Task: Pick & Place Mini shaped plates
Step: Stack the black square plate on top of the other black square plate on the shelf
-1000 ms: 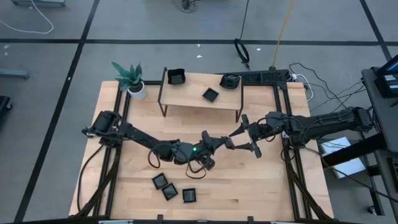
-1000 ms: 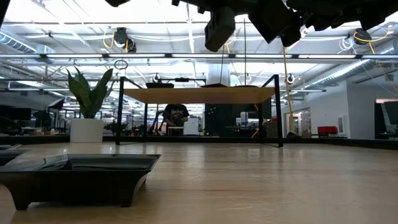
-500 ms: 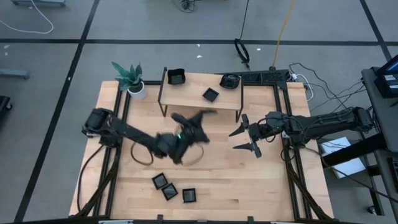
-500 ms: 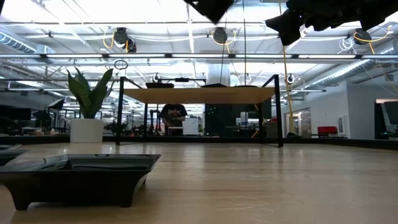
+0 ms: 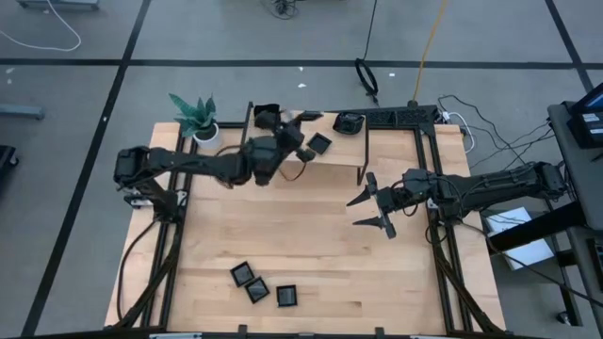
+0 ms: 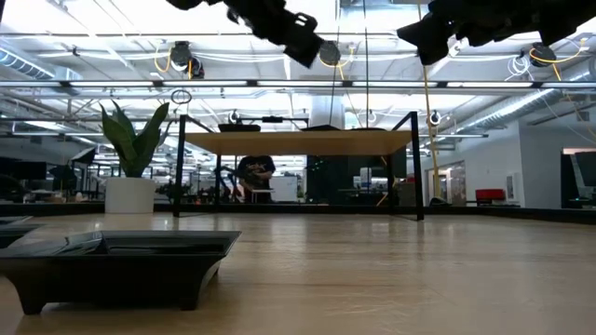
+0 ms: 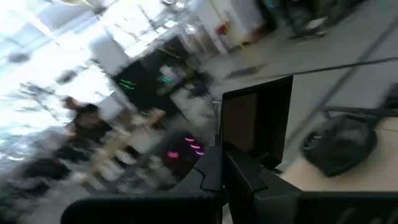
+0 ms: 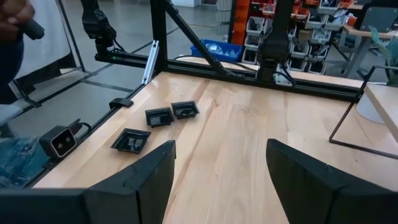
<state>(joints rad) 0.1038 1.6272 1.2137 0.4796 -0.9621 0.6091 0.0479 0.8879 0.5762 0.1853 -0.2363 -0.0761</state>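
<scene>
The wooden table point(image 5: 311, 235) stands on a grey floor point(image 5: 94, 113) divided by dark lines, with loose cables point(image 5: 38, 38) lying across it beyond the table's edges. At table height, the room behind is a large open hall with a ceiling of bright strip lights point(image 6: 112, 19) and exposed pipes and ducts point(image 6: 186, 58); a person point(image 6: 253, 177) is at a workstation far back. Racks of parts bins point(image 8: 255, 31) and a blue crate point(image 8: 214, 48) stand past the table's far edge.

Pale wood table point(image 5: 320, 254), glossy black plastic plates point(image 5: 257, 285), matt black metal frame point(image 5: 448, 264)
</scene>
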